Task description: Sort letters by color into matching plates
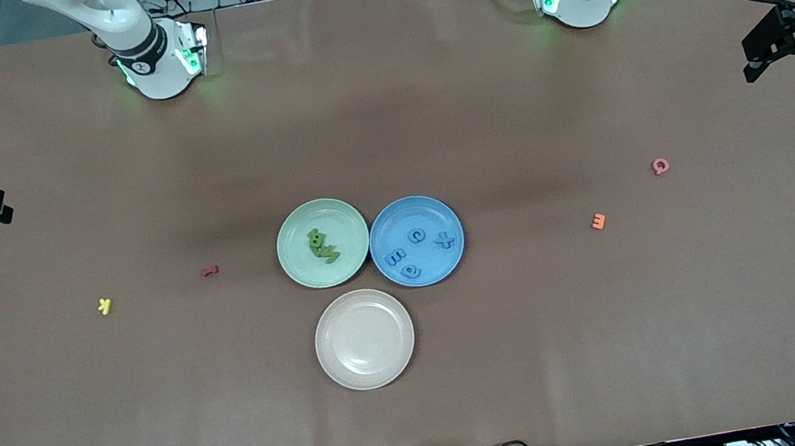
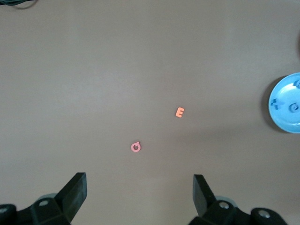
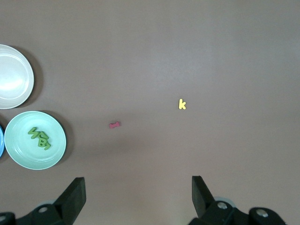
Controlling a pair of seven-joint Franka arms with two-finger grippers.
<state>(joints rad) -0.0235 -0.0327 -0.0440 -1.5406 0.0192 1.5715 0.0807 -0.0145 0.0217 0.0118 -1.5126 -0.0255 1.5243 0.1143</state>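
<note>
A brown table (image 1: pixel 158 420) holds a green plate (image 1: pixel 291 228) with piled, hard-to-read green letters (image 1: pixel 322 245), touching a blue plate (image 1: pixel 443 208) holding blue letters (image 1: pixel 417 248). The left gripper (image 2: pixel 139 187) and right gripper (image 3: pixel 138 190), partly cut off, hang wide open and empty at their own table ends.

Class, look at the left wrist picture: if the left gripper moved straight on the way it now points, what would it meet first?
Probably bare table. The open left gripper points down at it; the pink letter lies closest to that line, the orange letter slightly off. Depth is unclear.

green letters (image 1: pixel 322 245) in mint plate (image 1: pixel 301 266), blue letters (image 1: pixel 417 250) in blue plate (image 1: pixel 396 215)
</note>
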